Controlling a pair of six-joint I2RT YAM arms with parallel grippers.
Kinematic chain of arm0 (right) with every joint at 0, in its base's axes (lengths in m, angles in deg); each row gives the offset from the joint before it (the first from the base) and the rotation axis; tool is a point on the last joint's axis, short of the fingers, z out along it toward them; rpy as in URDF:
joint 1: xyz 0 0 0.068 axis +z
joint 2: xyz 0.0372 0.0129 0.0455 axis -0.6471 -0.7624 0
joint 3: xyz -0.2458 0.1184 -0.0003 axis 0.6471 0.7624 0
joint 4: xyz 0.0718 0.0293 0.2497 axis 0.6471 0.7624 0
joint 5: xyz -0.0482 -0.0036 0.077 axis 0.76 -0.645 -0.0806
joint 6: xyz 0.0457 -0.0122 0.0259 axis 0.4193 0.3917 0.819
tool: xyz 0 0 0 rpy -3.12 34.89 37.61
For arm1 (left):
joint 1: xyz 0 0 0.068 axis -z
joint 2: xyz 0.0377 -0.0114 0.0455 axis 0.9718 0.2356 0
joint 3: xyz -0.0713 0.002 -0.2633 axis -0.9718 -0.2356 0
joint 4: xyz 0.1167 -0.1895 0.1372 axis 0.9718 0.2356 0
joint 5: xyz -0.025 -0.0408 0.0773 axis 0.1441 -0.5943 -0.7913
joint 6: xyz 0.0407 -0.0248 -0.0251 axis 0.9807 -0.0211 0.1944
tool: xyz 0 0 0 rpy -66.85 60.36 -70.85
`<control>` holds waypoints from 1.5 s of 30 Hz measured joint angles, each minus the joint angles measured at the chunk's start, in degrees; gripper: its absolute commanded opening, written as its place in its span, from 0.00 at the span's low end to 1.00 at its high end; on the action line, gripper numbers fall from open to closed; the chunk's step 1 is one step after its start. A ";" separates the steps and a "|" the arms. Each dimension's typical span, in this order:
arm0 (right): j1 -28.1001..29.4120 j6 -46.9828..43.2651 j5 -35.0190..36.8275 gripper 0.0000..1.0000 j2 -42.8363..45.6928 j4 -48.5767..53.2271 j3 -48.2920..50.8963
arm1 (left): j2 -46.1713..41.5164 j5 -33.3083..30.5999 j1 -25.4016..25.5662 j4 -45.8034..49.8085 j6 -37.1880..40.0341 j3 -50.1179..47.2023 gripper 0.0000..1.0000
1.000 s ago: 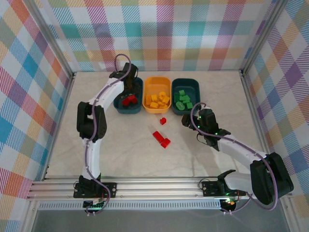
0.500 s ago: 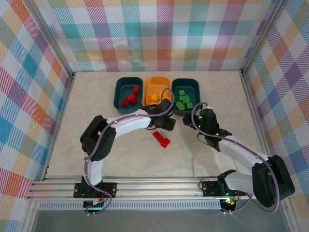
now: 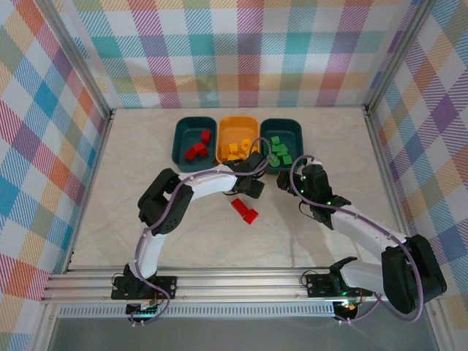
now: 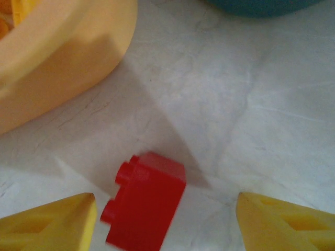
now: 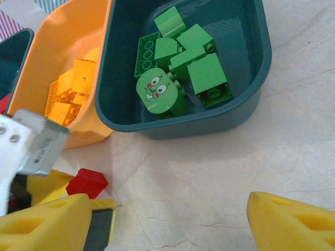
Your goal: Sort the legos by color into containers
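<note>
On the pale counter (image 3: 183,219), a red brick (image 4: 146,201) sits inside the wide-spread left gripper (image 4: 166,205). The right gripper (image 5: 168,203) is spread too.

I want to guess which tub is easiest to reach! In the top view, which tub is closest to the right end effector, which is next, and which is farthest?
1. Right teal tub, holding green bricks, just ahead of the right end effector.
2. Orange tub, middle of the row.
3. Left teal tub, holding red bricks, at the far left end.

Left tool (image 3: 248,187) low near orange tub (image 3: 238,124); red legos (image 3: 245,210) loose on table (image 3: 110,212).
</note>
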 measured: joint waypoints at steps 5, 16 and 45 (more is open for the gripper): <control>0.02 0.00 0.02 0.78 0.00 0.02 0.00 | 1.20 -0.48 -0.33 0.02 0.92 1.90 0.60; 0.00 -0.02 0.02 0.77 -0.22 -0.02 0.00 | 0.04 -0.13 -0.39 -3.21 0.94 -1.64 0.32; 0.00 -0.02 -0.24 0.77 -0.76 0.00 0.00 | -0.07 -2.25 -29.49 11.30 -10.54 18.32 0.23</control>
